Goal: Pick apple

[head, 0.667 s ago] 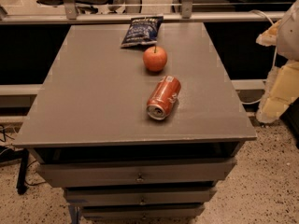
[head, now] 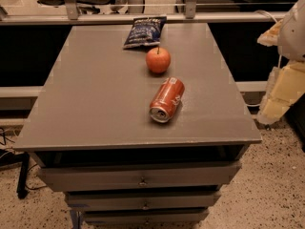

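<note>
My gripper (head: 279,97) is open. I see nothing in it, and it hangs off the right edge of the worktop (head: 95,104), well apart from everything. The apple (head: 158,60) stands stem-up toward the far edge, just in front of the chip bag (head: 144,31). The soda can (head: 167,100) lies on its side nearer the front edge. I'd descend over the apple, clear of the can, and close around its widest part.

Red-orange apple (head: 158,60), red can (head: 167,100), grey table (head: 95,94); cream hand (head: 279,99) at right.
</note>
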